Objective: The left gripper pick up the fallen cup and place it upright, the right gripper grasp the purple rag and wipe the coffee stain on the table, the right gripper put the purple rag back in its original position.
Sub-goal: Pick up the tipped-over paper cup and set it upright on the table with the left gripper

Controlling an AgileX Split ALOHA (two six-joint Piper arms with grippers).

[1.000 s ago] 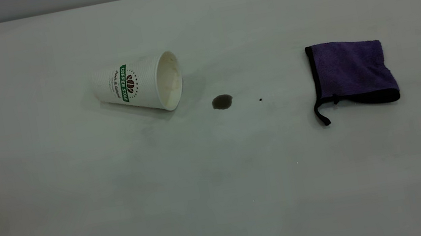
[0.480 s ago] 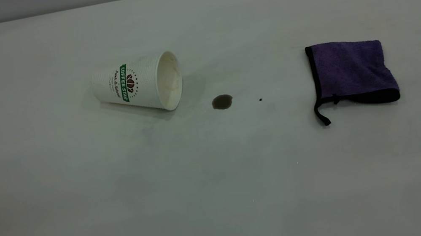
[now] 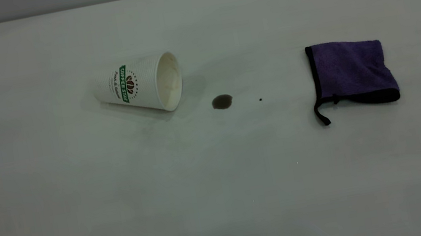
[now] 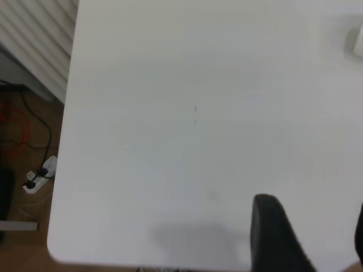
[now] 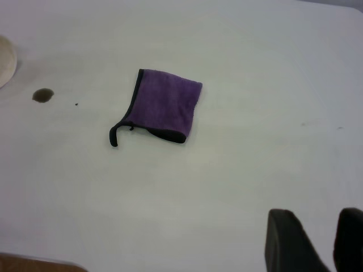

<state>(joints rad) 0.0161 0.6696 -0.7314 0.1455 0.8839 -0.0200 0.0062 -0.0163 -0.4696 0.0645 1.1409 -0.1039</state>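
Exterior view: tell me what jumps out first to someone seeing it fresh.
The purple rag stands out, folded at the right of the white table. At left centre the cup lies on its side, mouth towards the coffee stain, a small dark spot between cup and rag.

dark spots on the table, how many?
2: the coffee stain, just off the fallen cup's open mouth, and a tiny black speck between that stain and the purple rag. Fainter specks may be missed.
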